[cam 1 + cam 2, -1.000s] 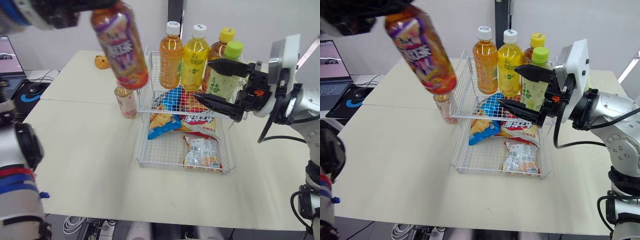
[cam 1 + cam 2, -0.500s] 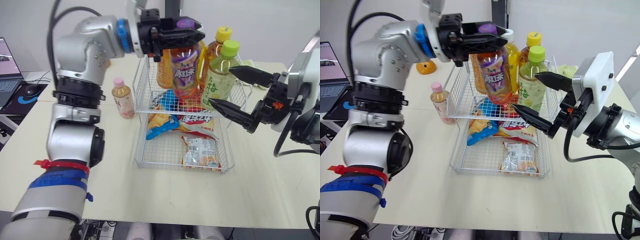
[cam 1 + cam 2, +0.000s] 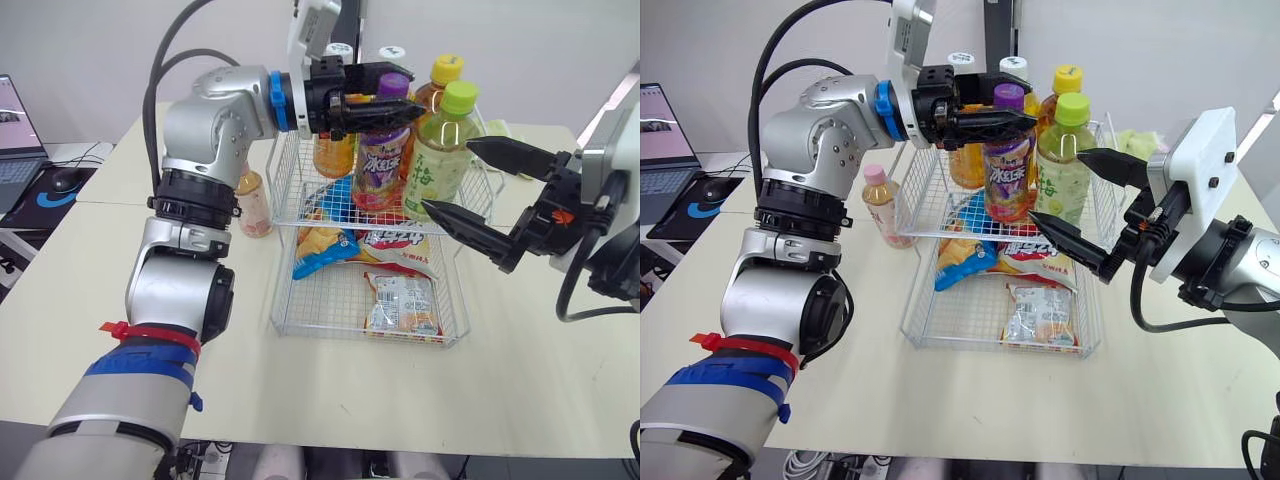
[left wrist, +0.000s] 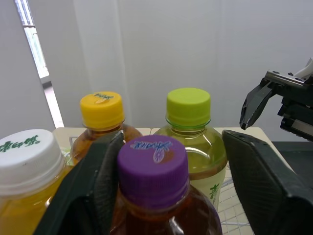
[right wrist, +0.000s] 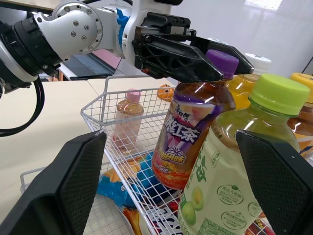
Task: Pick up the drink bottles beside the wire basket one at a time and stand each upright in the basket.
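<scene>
In the wire basket [image 3: 283,190], the left gripper [image 3: 400,90] and purple-capped bottle [image 3: 380,165] hide much of the orange bottle [image 3: 330,158]. The print on the snack packets [image 3: 402,305] there is too small to read.

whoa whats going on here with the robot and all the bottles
The robot is loading drink bottles into the wire basket. Its left hand is letting go of the purple-capped bottle, nearly upright in the upper tier next to the green-capped bottle. The right hand hangs open close by. A pink bottle stands on the table beside the basket, not yet picked up.

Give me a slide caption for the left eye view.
Left claw releases a purple-capped tea bottle in the wire basket; the open right claw hovers nearby, and a pink-capped bottle stands outside.
</scene>
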`<action>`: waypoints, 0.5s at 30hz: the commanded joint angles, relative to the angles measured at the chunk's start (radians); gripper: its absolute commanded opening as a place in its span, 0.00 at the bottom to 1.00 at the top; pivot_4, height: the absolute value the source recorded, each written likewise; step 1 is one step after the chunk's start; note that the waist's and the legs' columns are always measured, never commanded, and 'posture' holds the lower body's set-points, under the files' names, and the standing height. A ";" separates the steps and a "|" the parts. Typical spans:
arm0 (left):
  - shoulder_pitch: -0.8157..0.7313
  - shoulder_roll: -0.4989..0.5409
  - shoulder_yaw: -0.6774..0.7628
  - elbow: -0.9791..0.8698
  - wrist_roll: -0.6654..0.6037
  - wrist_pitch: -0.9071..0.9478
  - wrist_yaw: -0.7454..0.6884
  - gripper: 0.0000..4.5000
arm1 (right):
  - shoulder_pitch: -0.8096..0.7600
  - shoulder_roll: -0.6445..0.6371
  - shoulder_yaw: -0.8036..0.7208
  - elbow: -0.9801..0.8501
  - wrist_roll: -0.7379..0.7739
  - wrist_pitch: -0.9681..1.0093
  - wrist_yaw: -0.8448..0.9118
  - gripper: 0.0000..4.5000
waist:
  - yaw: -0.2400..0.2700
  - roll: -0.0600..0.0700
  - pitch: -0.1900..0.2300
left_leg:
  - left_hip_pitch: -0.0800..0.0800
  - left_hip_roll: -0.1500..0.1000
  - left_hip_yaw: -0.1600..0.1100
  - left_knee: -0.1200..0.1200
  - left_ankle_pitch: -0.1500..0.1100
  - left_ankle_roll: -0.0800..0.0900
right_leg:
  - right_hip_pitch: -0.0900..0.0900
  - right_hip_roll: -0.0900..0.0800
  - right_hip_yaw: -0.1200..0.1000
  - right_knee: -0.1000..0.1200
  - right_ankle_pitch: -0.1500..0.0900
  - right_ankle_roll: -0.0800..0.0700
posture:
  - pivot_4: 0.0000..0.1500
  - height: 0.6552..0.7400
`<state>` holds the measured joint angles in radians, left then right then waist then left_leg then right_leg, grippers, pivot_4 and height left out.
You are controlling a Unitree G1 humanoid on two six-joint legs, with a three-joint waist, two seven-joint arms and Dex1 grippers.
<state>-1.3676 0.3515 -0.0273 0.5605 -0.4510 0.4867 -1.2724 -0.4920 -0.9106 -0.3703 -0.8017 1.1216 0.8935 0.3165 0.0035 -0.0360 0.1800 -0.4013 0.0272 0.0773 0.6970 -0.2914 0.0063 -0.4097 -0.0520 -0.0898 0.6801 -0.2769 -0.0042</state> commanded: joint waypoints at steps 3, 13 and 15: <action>-0.045 0.007 0.070 -0.045 -0.053 0.015 0.008 0.99 | -0.009 -0.011 0.000 -0.001 0.006 -0.040 0.000 1.00 | -0.001 0.000 0.000 | 0.000 0.000 0.000 0.000 0.000 0.000 | 0.000 0.000 0.000 0.000 0.000 0.000 | 1.00 1.00; -0.004 0.188 0.221 -0.201 -0.144 0.183 0.120 0.99 | -0.082 0.016 0.104 0.061 -0.010 -0.090 0.086 1.00 | -0.006 0.000 0.000 | 0.001 0.000 0.000 0.000 0.000 0.000 | 0.000 0.000 0.000 0.000 0.000 0.000 | 1.00 1.00; 0.033 0.246 0.257 -0.224 -0.138 0.194 0.168 0.99 | -0.113 0.033 0.136 0.082 -0.010 -0.098 0.111 1.00 | -0.005 0.001 0.000 | 0.001 0.001 0.000 0.000 0.000 0.000 | 0.000 0.000 0.000 0.000 0.000 0.000 | 1.00 1.00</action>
<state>-1.3491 0.5687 0.1905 0.3735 -0.5818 0.6734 -1.1413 -0.5774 -0.8822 -0.2366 -0.7246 1.1159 0.8223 0.4089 -0.0020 -0.0351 0.1795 -0.4001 0.0277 0.0771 0.6969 -0.2914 0.0062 -0.4093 -0.0519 -0.0897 0.6804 -0.2768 -0.0042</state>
